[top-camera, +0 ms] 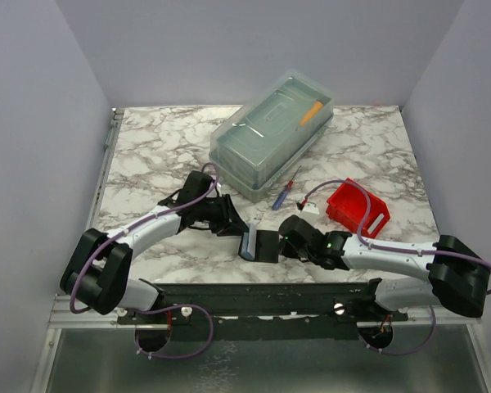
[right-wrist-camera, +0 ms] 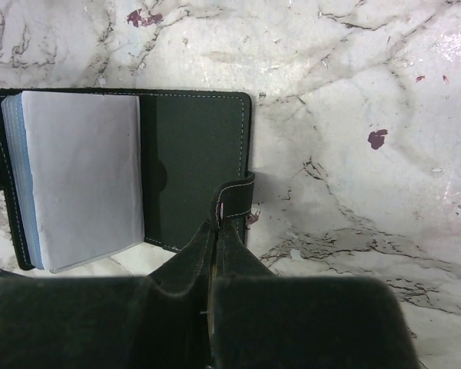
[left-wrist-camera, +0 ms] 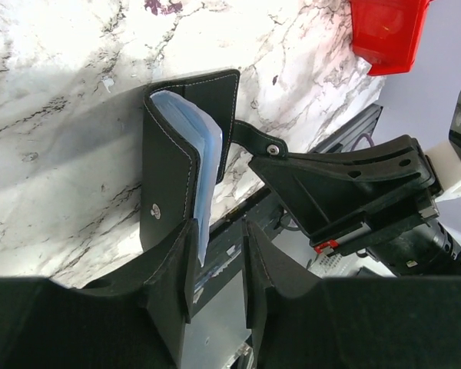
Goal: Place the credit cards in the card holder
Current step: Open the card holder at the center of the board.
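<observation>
The black card holder lies open by the table's near edge, between both arms. Inside it sits a pale blue-white stack; whether these are credit cards or sleeves I cannot tell. No loose credit cards are in view. My right gripper is shut on the holder's snap strap. My left gripper stands at the holder's other flap, jaws narrowly apart. Its left finger covers the flap's lower edge, and a corner of the pale stack pokes into the gap.
A large clear lidded box stands at the back centre. A blue-and-red screwdriver lies in front of it. A red bin sits to the right. The dark rail runs along the near table edge just below the holder.
</observation>
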Controlling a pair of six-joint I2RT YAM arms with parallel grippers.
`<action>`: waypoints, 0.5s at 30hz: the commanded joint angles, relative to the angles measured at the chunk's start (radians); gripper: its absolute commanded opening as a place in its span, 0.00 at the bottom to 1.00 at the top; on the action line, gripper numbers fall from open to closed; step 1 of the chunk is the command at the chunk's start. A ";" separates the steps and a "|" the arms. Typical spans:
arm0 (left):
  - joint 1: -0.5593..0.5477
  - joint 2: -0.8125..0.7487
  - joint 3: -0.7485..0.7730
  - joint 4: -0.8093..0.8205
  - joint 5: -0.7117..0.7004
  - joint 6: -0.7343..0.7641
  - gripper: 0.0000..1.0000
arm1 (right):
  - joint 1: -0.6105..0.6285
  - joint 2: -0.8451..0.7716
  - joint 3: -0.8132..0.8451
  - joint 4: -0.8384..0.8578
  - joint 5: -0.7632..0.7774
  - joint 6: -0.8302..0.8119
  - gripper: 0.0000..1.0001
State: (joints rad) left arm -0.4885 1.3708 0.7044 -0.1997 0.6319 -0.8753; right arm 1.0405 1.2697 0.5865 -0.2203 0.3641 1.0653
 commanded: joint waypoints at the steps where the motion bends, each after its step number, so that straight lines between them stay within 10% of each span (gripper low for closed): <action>1: -0.021 0.032 -0.008 0.019 0.022 0.001 0.32 | -0.004 0.001 -0.002 0.016 -0.007 0.004 0.01; 15: -0.057 0.064 0.003 0.019 -0.008 0.008 0.21 | -0.003 0.018 0.007 0.009 -0.010 -0.002 0.01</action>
State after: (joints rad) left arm -0.5308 1.4147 0.7044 -0.1825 0.6315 -0.8753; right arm 1.0393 1.2713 0.5865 -0.2176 0.3607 1.0649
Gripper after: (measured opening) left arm 0.221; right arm 0.007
